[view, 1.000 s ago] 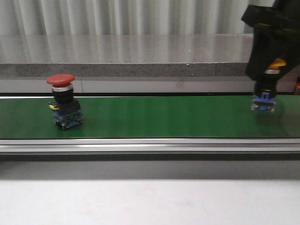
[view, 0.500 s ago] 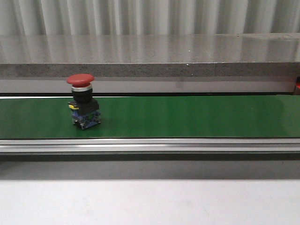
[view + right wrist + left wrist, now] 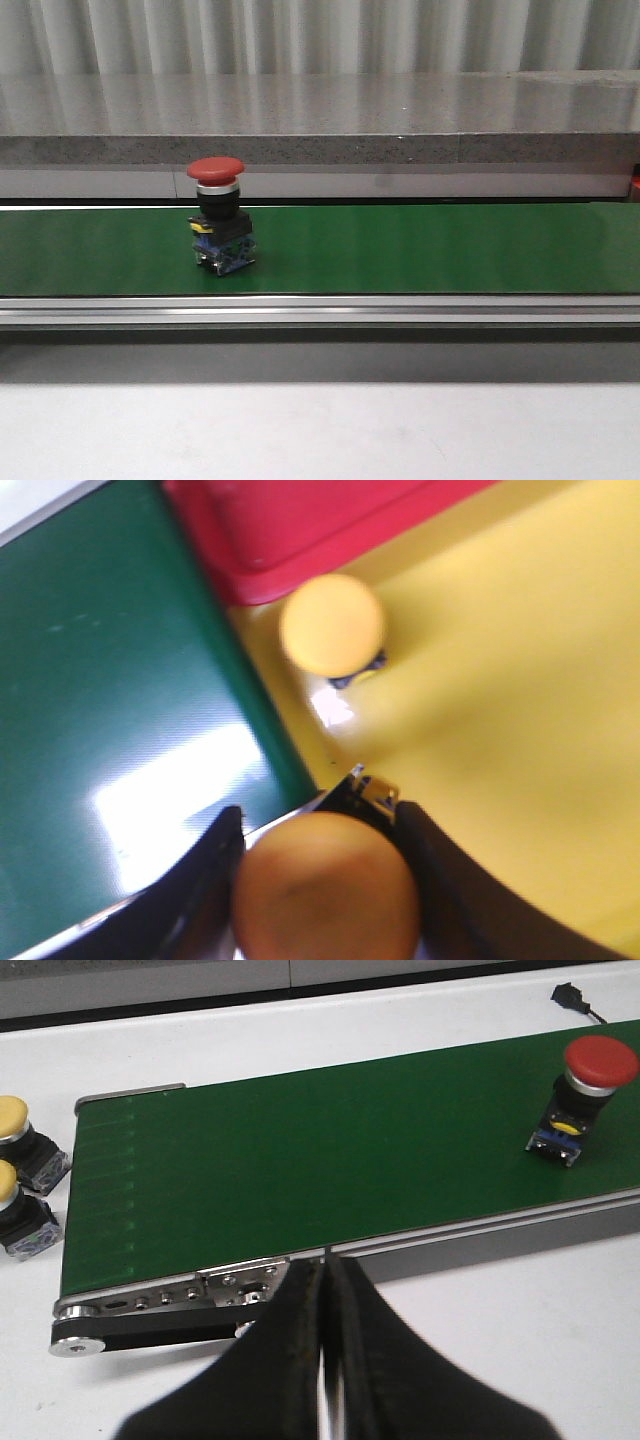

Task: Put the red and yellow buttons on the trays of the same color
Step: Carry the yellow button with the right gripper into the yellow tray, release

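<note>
green belt (image 3: pixel 420 250), one red button (image 3: pixel 218 215)

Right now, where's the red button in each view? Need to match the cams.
Front view: red button stands upright on the green belt, left of centre.
Left wrist view: same button at the far right, on the belt.
Right wrist view: not in it; only yellow buttons, with trays.
Shared landmark: the green belt, also in the right wrist view.
</note>
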Tool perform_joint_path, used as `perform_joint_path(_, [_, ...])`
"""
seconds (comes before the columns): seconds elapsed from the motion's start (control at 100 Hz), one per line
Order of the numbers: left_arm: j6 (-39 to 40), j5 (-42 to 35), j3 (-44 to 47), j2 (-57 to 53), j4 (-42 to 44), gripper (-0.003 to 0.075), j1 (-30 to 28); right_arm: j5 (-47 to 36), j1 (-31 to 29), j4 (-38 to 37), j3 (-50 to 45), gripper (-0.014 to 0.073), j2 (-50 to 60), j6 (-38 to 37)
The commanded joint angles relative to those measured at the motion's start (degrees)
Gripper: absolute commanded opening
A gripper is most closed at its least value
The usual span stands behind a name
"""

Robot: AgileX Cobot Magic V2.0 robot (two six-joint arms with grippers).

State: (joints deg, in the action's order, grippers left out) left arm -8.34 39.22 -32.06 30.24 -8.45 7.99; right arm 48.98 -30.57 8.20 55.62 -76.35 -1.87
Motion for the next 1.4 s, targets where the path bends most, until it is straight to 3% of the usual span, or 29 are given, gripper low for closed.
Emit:
perform_joint_path(0.0, [-0.11, -3.56, -1.52, 0.08, -1.03, -0.0020, 0.48, -2.59, -2.55, 0.10, 1.03, -0.0035, -0.01, -1.04])
perform_joint_path(0.49, [-0.11, -3.56, -1.52, 0.08, -1.03, -0.0020, 0.48, -9.99, -4.06, 2.31, 1.03, -0.0035, -9.67, -2.42])
perform_joint_path(0.82, [-0.11, -3.56, -1.52, 0.08, -1.03, -0.0020, 0.48, -10.26, -4.06, 3.68, 1.03, -0.0023, -14.54, -2.42])
perform_joint_path(0.92, [-0.11, -3.56, -1.52, 0.08, -1.03, -0.0020, 0.48, -9.92, -4.06, 3.68, 1.03, 0.0066, -14.54, -2.42])
perform_joint_path(1.09, [-0.11, -3.56, -1.52, 0.08, -1.03, -0.0020, 0.48, -10.15, -4.06, 3.68, 1.03, 0.0365, -14.54, -2.42])
perform_joint_path(1.16, [-0.11, -3.56, -1.52, 0.08, -1.03, -0.0020, 0.48, -10.33, -4.06, 3.68, 1.03, 0.0451, -14.54, -2.42])
perform_joint_path(1.25, [-0.11, -3.56, -1.52, 0.08, -1.03, -0.0020, 0.48, -10.33, -4.06, 3.68, 1.03, 0.0495, -14.49, -2.42])
perform_joint_path(1.39, [-0.11, -3.56, -1.52, 0.08, -1.03, -0.0020, 0.48, -10.07, -4.06, 3.68, 1.03, 0.0490, -13.45, -2.42])
